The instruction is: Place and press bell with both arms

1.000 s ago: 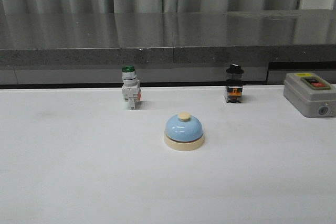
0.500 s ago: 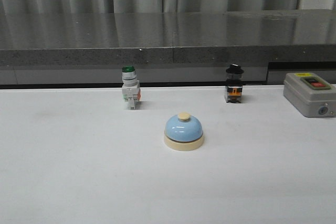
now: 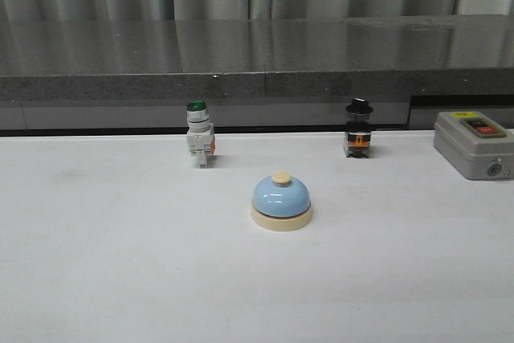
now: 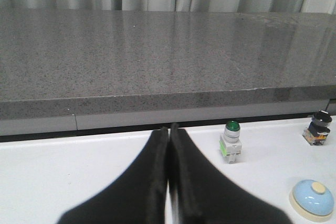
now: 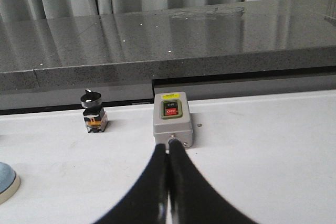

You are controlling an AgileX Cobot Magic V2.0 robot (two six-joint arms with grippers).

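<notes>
Front view: nothing has changed over the last second. The bell sits upright on the white desk just as it did in both earlier pictures, near the middle of the scene. A green-capped push-button switch stands at its 10 o'clock, a black-knobbed selector switch at its 1 o'clock, and a grey control box with red and black buttons well apart at its 2 o'clock. Neither arm shows here. That stillness suggests the task has not really begun: the bell is untouched and nothing is close enough to grasp or press it.

Left wrist view: the left pincer has its two black fingers pressed together, holding nothing. The bell lies low at the pincer's 4 o'clock, apart from it, with the green-capped switch between them and farther back, and the selector switch near the frame edge.

Right wrist view: the right pincer is likewise closed on nothing, its tips lined up in front of the grey control box. Only a sliver of the bell shows at 8 o'clock; the selector switch stands at 10 o'clock. Both pincers would likely need to part before one takes the bell.
</notes>
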